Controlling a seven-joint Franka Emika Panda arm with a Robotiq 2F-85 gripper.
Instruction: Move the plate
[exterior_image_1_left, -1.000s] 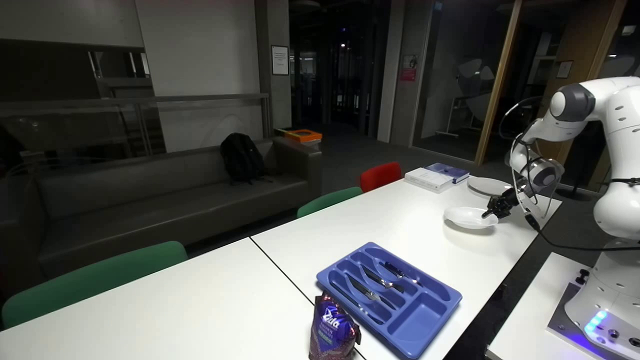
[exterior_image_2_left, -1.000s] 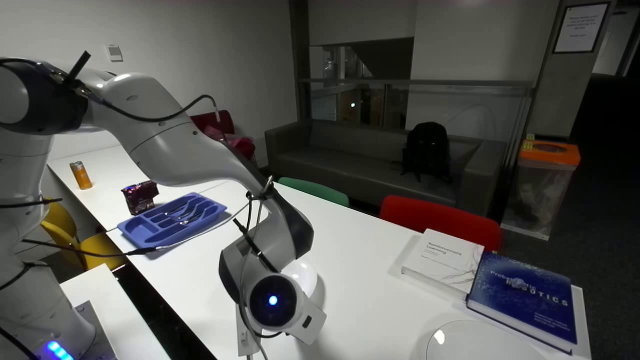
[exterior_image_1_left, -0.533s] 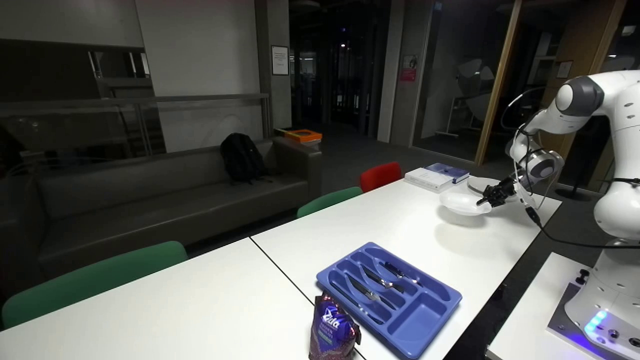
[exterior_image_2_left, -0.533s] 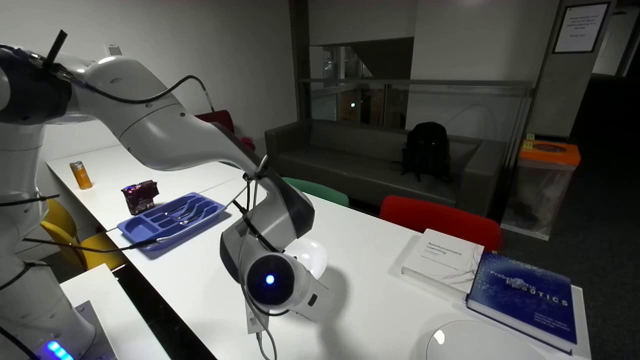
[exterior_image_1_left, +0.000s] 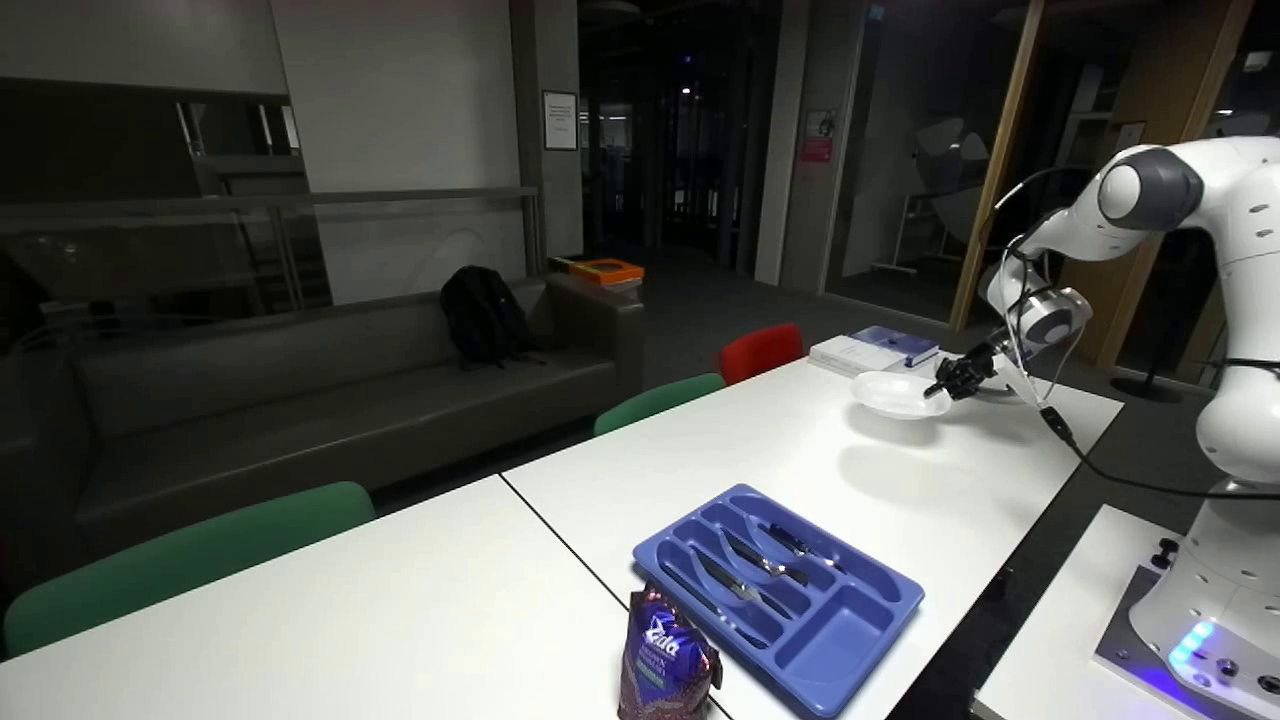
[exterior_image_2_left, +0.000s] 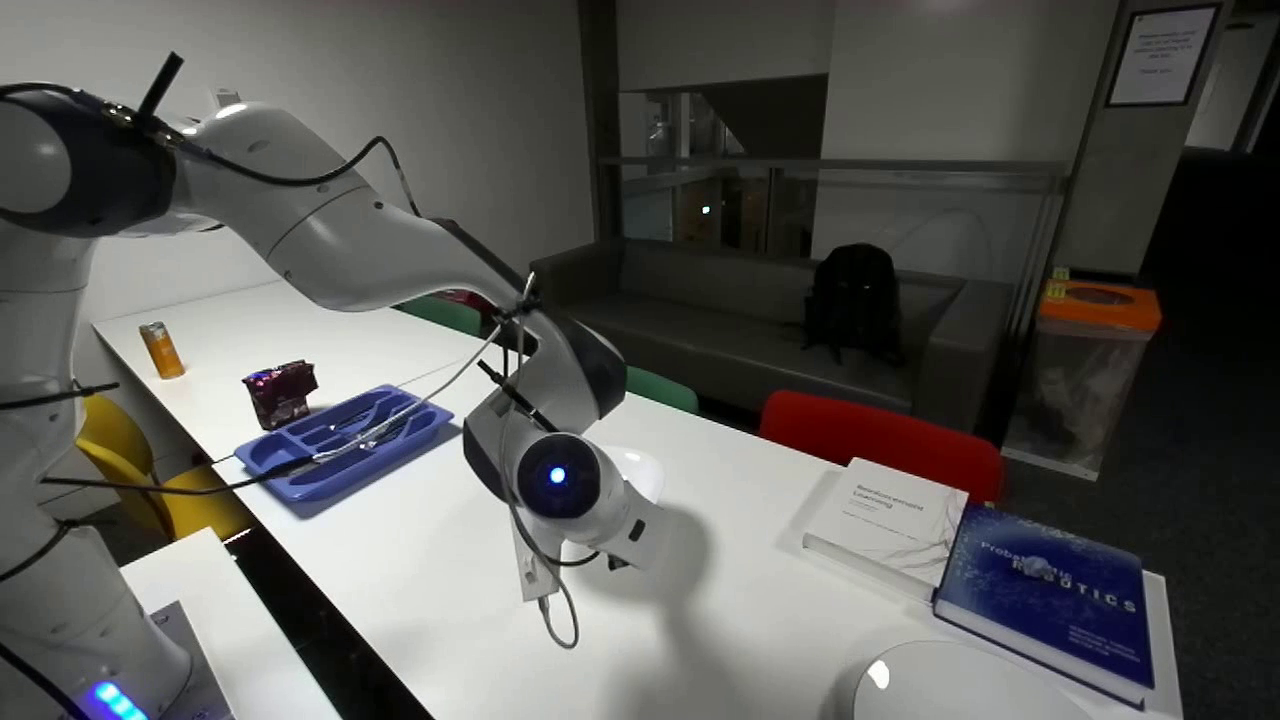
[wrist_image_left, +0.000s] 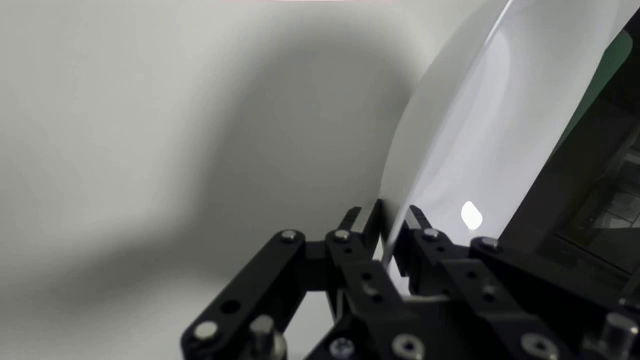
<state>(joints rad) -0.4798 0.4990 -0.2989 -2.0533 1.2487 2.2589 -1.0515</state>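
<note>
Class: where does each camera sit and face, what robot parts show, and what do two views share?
Wrist view: behind the end effector, facing plate and table; no other robot part shows.
An exterior view: near the cutlery tray, facing along the table toward the books; arm, base, end effector show.
An exterior view: near the books, facing across to the sofa; arm and base show, end effector mostly hidden.
Both exterior views share cutlery tray, books and sofa.

Plate (exterior_image_1_left: 895, 394) is showing plain white, gripper (wrist_image_left: 394, 225) black; in an exterior view, tray (exterior_image_1_left: 838, 637) at plate's seven o'clock is showing blue.
</note>
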